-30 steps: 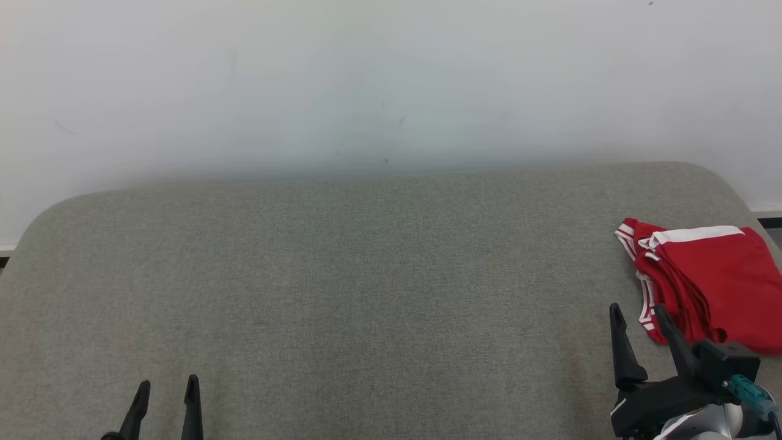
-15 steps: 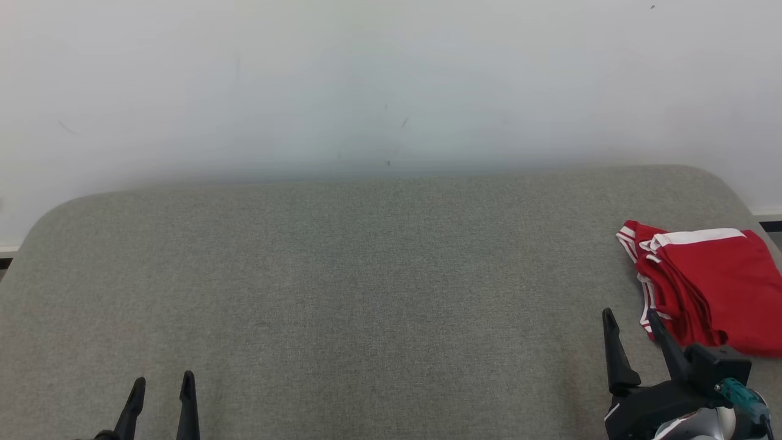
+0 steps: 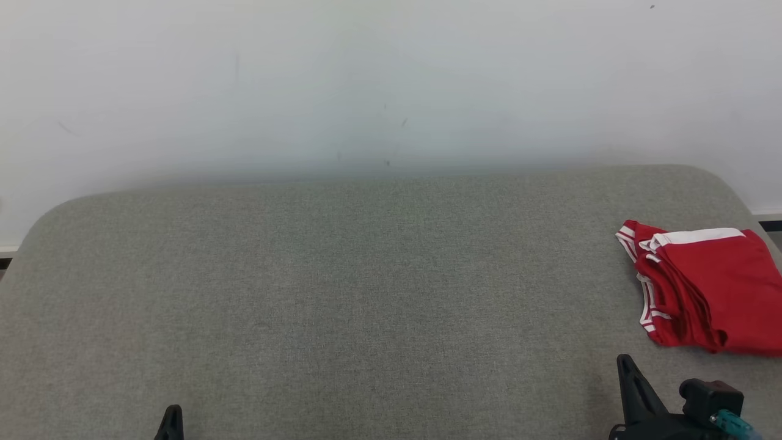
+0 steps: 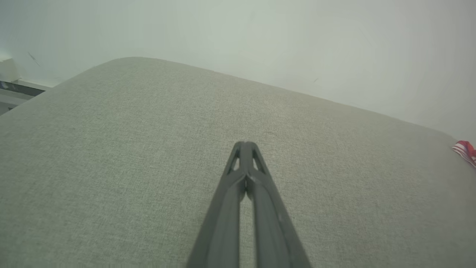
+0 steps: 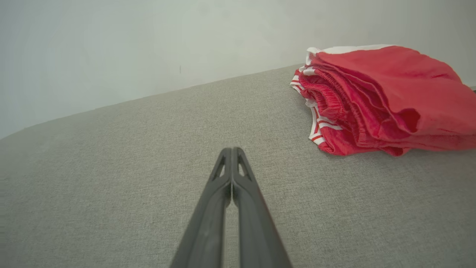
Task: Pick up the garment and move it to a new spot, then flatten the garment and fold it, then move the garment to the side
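Left wrist view: shows the left pincer rising from the bottom edge, both dark fingers pressed together right up to the tip. Points out over the grey woven counter. Further off, catches a small red-and-white corner of the garment at the far right edge, well apart from that pincer. Beyond the counter's rounded rim, meets a pale wall.

Right wrist view: shows the right pincer likewise closed tight, fingers touching along their front length and gripping only each other. Stops short of the garment, with a strip of grey counter between the two. Up and to the right of the tip, finds the garment folded into a layered red stack, with a white band along the far top edge. Shows red-and-white striped trim and a gathered waistband on the stack's near left side. Lies flat on the counter, close to the rim by the wall.

Head view: at the bottom edge, shows one dark fingertip of the left pincer at the lower left and the right pincer at the lower right. Further up, places the garment at the counter's right side, ahead of the right pincer and apart from it.
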Robot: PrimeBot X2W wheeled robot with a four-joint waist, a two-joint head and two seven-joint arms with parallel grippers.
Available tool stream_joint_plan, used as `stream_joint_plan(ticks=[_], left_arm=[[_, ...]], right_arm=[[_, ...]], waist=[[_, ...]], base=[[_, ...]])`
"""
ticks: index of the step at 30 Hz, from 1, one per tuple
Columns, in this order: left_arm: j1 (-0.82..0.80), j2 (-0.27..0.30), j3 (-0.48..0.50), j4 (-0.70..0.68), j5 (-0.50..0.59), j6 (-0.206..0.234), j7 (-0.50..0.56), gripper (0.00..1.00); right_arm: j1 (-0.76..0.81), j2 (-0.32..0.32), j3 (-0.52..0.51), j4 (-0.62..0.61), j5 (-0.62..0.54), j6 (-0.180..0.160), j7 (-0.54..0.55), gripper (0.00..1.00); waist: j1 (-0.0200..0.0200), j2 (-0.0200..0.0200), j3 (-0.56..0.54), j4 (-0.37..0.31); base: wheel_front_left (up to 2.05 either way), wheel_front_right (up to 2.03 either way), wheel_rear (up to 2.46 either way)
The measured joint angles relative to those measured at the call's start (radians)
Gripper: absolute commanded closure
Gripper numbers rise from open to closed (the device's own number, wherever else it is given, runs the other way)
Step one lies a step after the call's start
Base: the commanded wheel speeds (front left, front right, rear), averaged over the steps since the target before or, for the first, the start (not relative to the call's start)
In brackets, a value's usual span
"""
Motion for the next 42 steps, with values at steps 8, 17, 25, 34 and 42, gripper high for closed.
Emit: stream_joint_plan(ticks=[8, 17, 25, 34, 42], left_arm=[[-0.007, 0.000, 0.000, -0.001, -0.150, 0.000, 0.038, 1.00], [-0.029, -0.002, 0.000, -0.004, -0.300, 0.000, 0.076, 1.00], [-0.047, -0.003, 0.000, -0.007, -0.422, 0.000, 0.109, 1.00], [-0.063, -0.004, 0.001, -0.009, -0.545, 0.000, 0.140, 1.00], [-0.076, -0.005, 0.001, -0.011, -0.647, 0.000, 0.168, 1.00]], right_arm=[[-0.001, 0.007, -0.012, -0.024, 0.146, 0.000, 0.027, 1.00], [-0.001, 0.014, -0.023, -0.050, 0.292, 0.000, 0.057, 1.00], [-0.002, 0.020, -0.032, -0.067, 0.411, 0.000, 0.081, 1.00], [-0.005, 0.026, -0.043, -0.088, 0.533, 0.000, 0.106, 1.00], [-0.007, 0.031, -0.052, -0.102, 0.632, 0.000, 0.127, 1.00]], waist=[[0.0000, 0.0000, 0.004, -0.001], [0.0000, 0.0000, 0.009, -0.001], [0.0000, 0.0000, 0.013, -0.002], [0.0000, 0.0001, 0.018, -0.002], [0.0000, 0.0000, 0.022, -0.003]], base=[[0.00, 0.00, 0.00], [0.00, 0.00, 0.00], [0.00, 0.00, 0.00], [0.00, 0.00, 0.00], [0.00, 0.00, 0.00]])
